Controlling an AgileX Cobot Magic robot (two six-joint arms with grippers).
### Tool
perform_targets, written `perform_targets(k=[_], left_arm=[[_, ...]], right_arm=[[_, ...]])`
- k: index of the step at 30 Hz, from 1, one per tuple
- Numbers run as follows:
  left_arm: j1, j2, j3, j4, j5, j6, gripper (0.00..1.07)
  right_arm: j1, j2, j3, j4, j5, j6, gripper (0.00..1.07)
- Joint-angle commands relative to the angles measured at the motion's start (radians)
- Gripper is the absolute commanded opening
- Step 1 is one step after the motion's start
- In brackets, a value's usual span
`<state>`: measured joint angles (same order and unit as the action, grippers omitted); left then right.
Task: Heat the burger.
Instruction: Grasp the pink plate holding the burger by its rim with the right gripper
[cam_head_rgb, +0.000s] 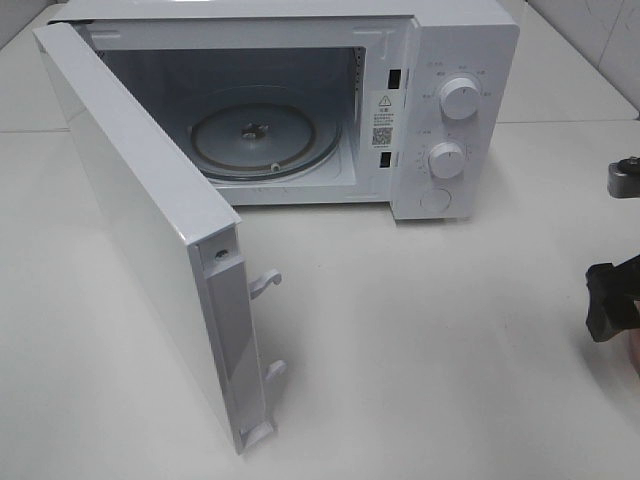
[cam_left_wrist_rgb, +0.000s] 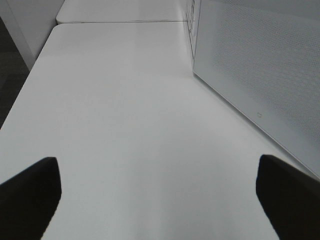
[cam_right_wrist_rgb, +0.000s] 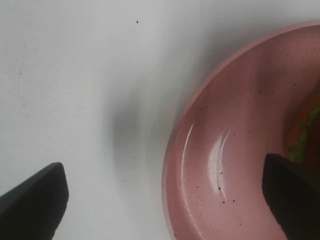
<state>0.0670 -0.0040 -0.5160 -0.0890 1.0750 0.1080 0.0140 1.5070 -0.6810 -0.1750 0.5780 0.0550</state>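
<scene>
Burger (cam_right_wrist_rgb: 304, 131), a sliver of lettuce showing, sits on the plate (cam_right_wrist_rgb: 225, 150) toward the right edge of the table (cam_head_rgb: 400, 330) below the wide-open right gripper (cam_right_wrist_rgb: 162, 200), so grasping it seems the step in hand, then a carry to the turntable (cam_head_rgb: 265, 140) of the open microwave (cam_head_rgb: 450, 60); left gripper (cam_left_wrist_rgb: 157, 195) gapes empty.

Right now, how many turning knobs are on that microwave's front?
2, both on the control panel: the upper knob near the top, the lower knob directly below it. None seem hidden.

Bright, even light with soft shadows; the blurred pink plate (cam_right_wrist_rgb: 225, 165) shows glare.
</scene>
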Motion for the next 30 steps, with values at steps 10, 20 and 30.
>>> perform_targets(k=[10,20,30], left_arm=[[0.0,-0.013,-0.001,-0.009,-0.003,0.002,0.98],[0.0,-0.013,-0.001,-0.009,-0.003,0.002,0.98],[0.0,-0.013,-0.001,-0.009,-0.003,0.002,0.98]], right_arm=[[-0.064,0.163,-0.004,-0.024,-0.1,0.013,0.93],[-0.064,0.202,-0.004,-0.044,-0.127,0.017,0.85],[-0.064,0.204,-0.004,-0.045,-0.112,0.028,0.5]])
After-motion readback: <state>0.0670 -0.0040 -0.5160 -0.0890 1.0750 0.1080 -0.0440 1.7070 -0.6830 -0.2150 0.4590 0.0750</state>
